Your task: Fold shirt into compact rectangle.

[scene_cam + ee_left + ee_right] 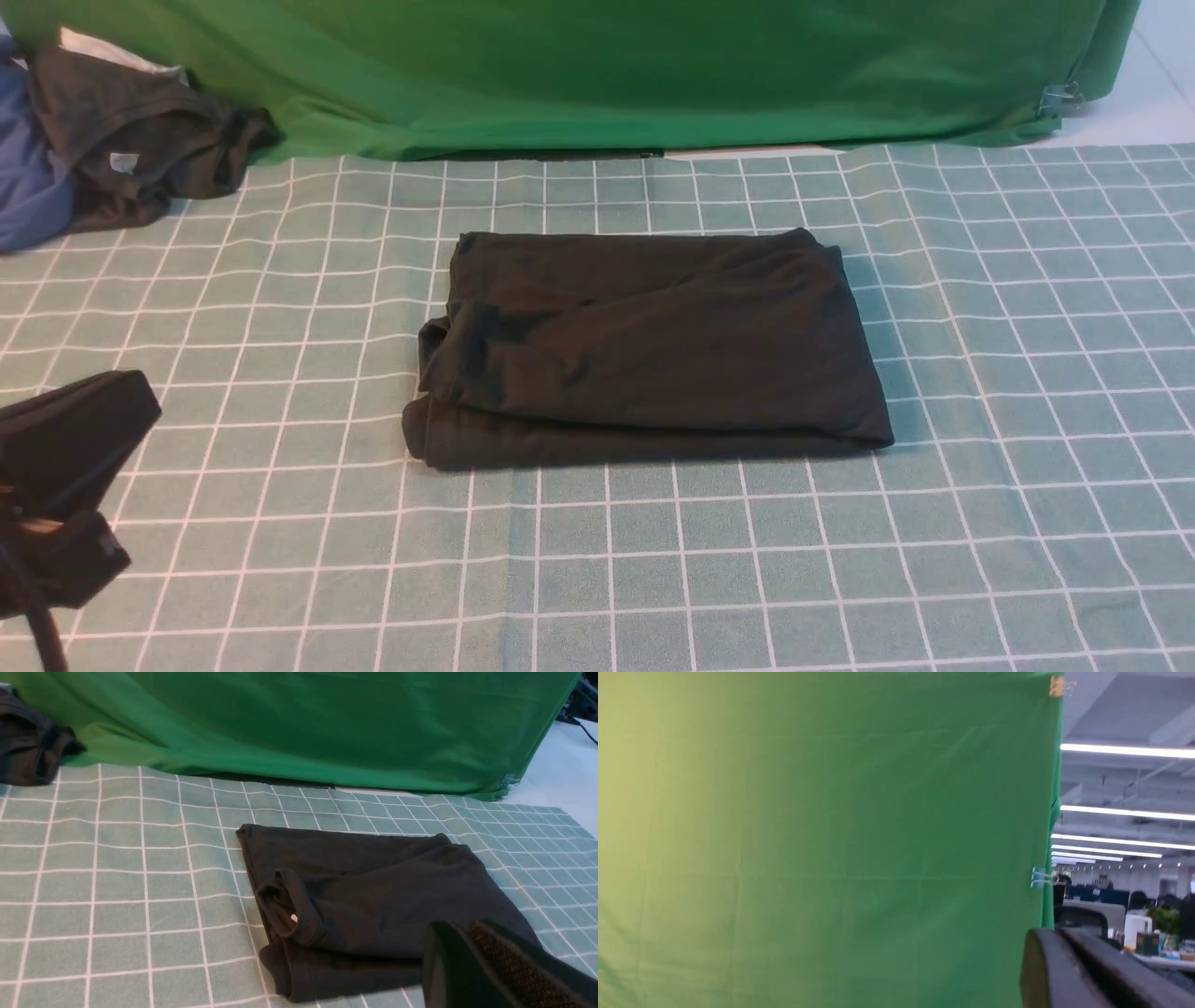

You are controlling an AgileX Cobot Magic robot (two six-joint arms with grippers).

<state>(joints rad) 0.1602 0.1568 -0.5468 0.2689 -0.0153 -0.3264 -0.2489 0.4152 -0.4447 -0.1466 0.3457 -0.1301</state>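
Observation:
The black shirt lies folded into a rectangle in the middle of the checked cloth, with its layered edges on the left side. In the left wrist view the shirt shows a small white tag by the rolled collar fold. My left gripper is at the near left of the table, apart from the shirt and shut with nothing in it; its fingers are pressed together. My right gripper is out of the front view, raised and facing the green backdrop, shut and empty.
A dark grey garment bunched with blue cloth sits at the far left corner. A green backdrop hangs along the table's far edge. The green-and-white checked tablecloth covers the table.

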